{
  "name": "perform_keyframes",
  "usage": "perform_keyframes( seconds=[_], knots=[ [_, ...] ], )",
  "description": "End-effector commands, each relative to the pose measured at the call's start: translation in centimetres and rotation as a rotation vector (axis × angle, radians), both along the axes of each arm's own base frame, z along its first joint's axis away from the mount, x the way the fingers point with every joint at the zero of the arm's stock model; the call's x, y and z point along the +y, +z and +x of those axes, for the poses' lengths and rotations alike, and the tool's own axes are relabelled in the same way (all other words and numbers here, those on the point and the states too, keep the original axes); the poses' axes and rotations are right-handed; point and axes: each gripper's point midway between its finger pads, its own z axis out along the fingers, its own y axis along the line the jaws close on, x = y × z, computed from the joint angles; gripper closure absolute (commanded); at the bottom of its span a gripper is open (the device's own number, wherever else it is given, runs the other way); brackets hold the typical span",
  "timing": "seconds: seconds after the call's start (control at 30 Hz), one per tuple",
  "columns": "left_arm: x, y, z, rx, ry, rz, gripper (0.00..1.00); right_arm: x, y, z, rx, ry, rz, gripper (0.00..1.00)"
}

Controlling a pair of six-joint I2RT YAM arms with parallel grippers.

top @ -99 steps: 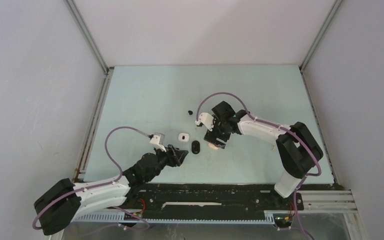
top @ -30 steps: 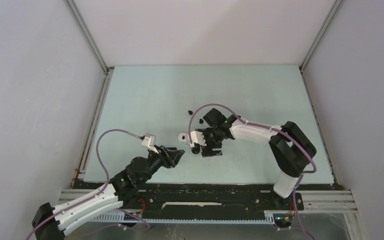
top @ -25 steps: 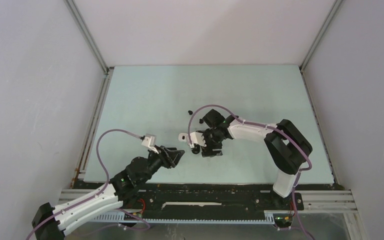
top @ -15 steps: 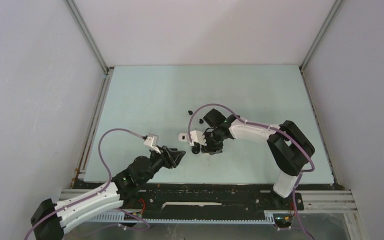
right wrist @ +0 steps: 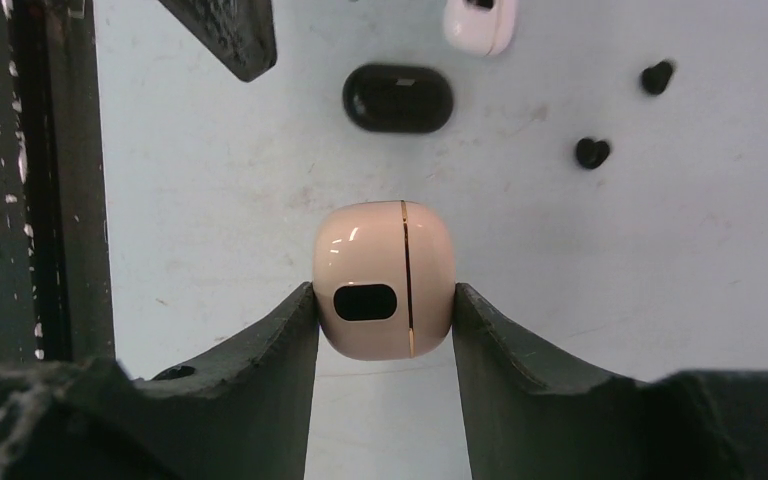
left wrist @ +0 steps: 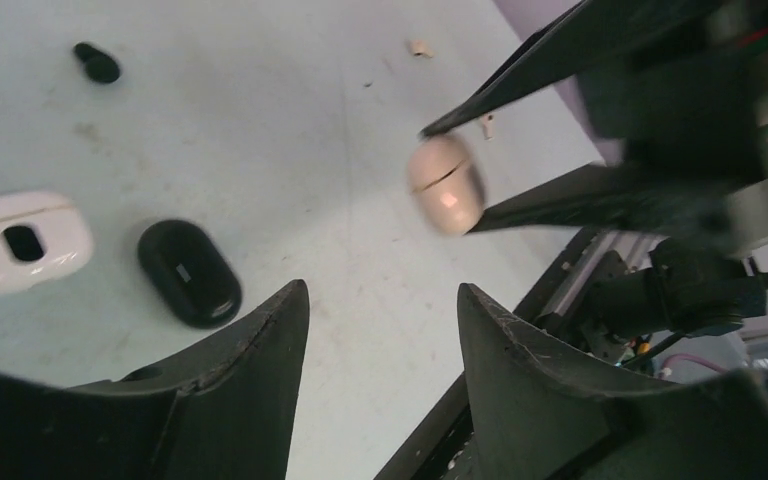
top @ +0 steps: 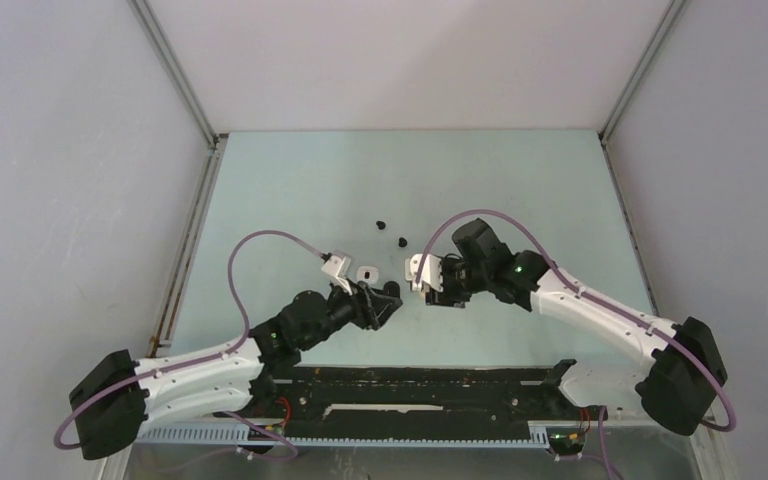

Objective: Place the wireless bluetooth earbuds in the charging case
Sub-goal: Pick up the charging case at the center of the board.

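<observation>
Between the fingers of the right hand [right wrist: 385, 300] a cream charging case [right wrist: 383, 262] sits clamped. Ahead of it on the desk [right wrist: 210, 180] lie a black case [right wrist: 398, 98], a white case [right wrist: 478, 22] and, off to one side, two black earbuds [right wrist: 592, 152]. The left hand [left wrist: 380, 300] is apart, holding nothing.

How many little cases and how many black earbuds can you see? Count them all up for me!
Cases: 3 (white case, black case, cream case held in the right gripper)
Black earbuds: 2
Total: 5
</observation>
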Motion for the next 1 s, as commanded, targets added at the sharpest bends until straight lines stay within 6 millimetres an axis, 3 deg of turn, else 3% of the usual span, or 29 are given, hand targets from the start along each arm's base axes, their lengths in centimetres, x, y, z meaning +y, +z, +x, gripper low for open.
perform_keyframes(
  seconds=[0.0,0.1,0.3,0.53,0.83,0.97],
  knots=[
    [-2.8,3.9,-0.2,-0.07,-0.098,-0.069,0.38,-0.3,-0.7,0.5,-0.036,-0.031,0.017,0.63],
    [-3.8,4.3,0.1,-0.036,-0.107,-0.075,0.37,-0.3,-0.3,0.3,-0.052,-0.027,0.035,0.63],
    [-5.7,3.2,1.2,0.062,-0.089,-0.05,0.37,-0.1,1.0,-0.2,-0.075,-0.006,0.08,0.63],
    [-8.3,3.2,0.8,0.116,-0.165,-0.112,0.41,0.1,1.7,-1.1,-0.067,0.015,0.118,0.63],
    [-9.5,2.8,0.1,0.155,-0.218,-0.172,0.56,0.3,1.7,-1.3,-0.067,0.026,0.117,0.62],
    [-9.5,3.1,0.1,0.165,-0.221,-0.211,0.55,0.2,1.6,-1.4,-0.074,0.032,0.116,0.62]
  ],
)
